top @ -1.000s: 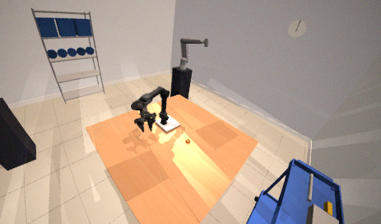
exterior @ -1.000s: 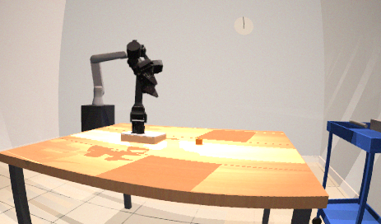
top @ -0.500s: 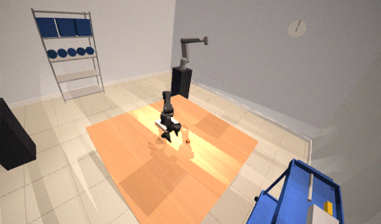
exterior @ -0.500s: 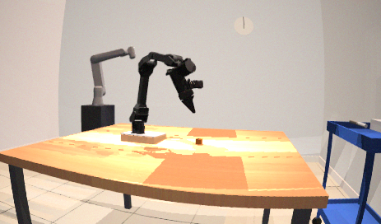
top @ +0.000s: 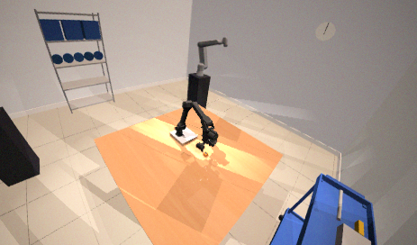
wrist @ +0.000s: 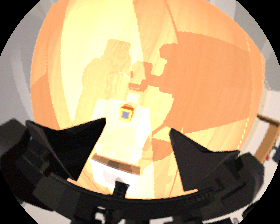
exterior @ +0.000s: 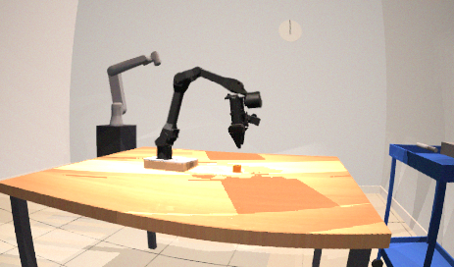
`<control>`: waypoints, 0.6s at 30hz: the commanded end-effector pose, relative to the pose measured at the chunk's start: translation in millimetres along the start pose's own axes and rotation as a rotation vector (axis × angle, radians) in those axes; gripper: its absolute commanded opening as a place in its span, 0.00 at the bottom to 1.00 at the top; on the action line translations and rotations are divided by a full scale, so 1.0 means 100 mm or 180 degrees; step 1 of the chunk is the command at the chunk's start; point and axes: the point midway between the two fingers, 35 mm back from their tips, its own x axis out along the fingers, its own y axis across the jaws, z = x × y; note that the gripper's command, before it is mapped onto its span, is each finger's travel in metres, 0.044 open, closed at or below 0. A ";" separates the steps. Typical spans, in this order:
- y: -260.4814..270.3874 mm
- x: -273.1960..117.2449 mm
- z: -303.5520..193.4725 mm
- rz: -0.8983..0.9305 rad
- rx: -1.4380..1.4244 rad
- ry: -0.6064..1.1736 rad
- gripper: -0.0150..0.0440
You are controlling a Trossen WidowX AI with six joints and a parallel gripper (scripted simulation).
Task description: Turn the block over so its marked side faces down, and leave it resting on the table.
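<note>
The block [top: 205,154] [exterior: 237,168] [wrist: 125,114] is small and orange and rests on the table [top: 140,180] [exterior: 137,198] [wrist: 206,75]. In the wrist view its upper face shows a blue-grey square with a yellow border, so the marked side appears to face up. My gripper [exterior: 239,146] [wrist: 138,126] is open and empty, with its fingers pointing down. In the exterior view it hangs above the block, clear of it. In the wrist view the block lies just beyond the gap between the fingertips. The block's underside is hidden.
The arm's pale base plate [top: 191,137] [exterior: 192,165] stands on the table, to the left of the block in the exterior view. A blue cart [top: 302,225] [exterior: 424,165] is off the table's right side. Another grey arm [top: 203,56] [exterior: 117,93] stands on a black pedestal behind.
</note>
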 end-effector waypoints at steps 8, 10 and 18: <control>0.36 0.21 -0.16 -0.0213 0.0184 0.0345 1.00; 0.36 0.21 -0.16 -0.0213 0.0184 0.0345 1.00; 0.33 0.56 -0.20 -0.0212 0.0184 0.0346 1.00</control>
